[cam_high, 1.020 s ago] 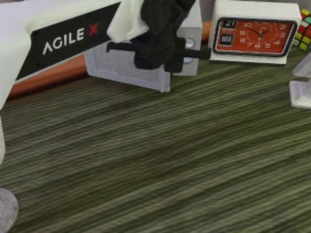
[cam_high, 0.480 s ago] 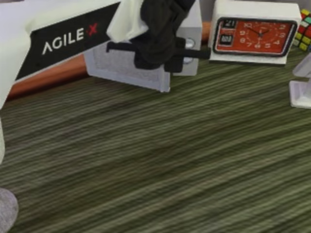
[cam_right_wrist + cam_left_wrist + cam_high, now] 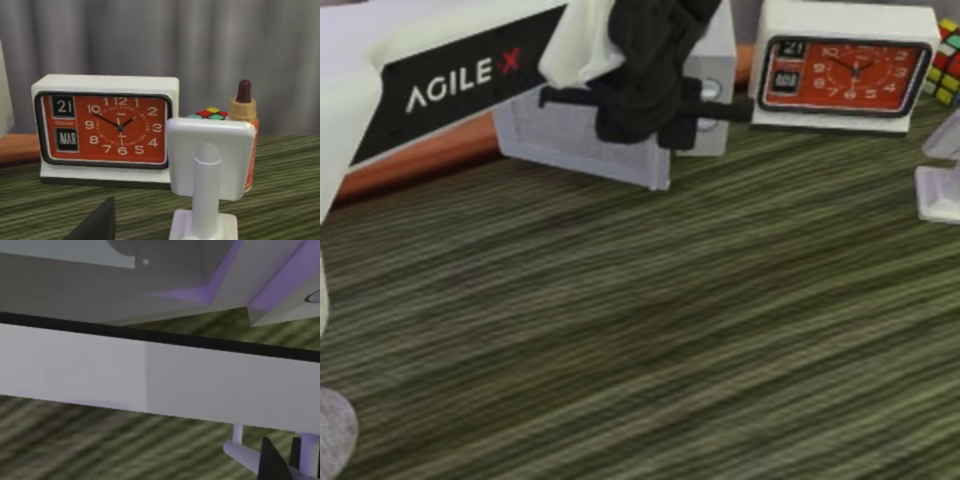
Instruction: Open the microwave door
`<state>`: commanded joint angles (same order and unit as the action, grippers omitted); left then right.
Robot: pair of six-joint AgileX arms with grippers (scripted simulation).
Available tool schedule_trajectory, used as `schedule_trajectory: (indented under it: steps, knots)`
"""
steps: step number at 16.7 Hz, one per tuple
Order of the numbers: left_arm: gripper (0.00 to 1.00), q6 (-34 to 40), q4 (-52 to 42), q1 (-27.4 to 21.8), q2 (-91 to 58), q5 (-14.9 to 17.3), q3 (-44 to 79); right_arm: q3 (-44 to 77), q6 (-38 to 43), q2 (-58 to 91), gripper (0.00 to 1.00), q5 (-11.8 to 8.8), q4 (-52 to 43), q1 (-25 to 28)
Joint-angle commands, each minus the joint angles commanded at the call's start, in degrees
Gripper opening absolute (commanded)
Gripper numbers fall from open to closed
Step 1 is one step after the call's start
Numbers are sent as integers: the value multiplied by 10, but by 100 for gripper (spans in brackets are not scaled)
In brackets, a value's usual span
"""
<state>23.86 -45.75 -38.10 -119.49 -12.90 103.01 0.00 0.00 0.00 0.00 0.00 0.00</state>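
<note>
The light-grey microwave (image 3: 715, 60) stands at the back of the table, its knob panel showing beside my left arm. The microwave door (image 3: 560, 135) is swung partway out towards the front, hinged at its left. My left gripper (image 3: 640, 95) hangs over the door's free edge. In the left wrist view the door (image 3: 200, 380) crosses the picture, and my left gripper (image 3: 282, 460) is shut on the thin handle bar (image 3: 242, 454), one dark finger on each side. Of my right gripper (image 3: 97, 225), parked at the right, only a dark corner shows.
A white clock with a red face (image 3: 845, 70) stands right of the microwave. A colour cube (image 3: 945, 60) and a white stand (image 3: 940, 190) sit at the right edge. A brown-capped bottle (image 3: 245, 125) stands behind the stand. A grey round object (image 3: 332, 435) lies front left.
</note>
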Motion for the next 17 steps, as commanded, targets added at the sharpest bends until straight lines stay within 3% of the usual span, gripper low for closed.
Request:
schedule_trajectory:
  steps: [6,17]
  knots:
    - [0,-51,31,11,43,22,-66,0,0,0,100,0,0,0]
    - [0,-52,32,11,44,22,-66,0,0,0,100,0,0,0]
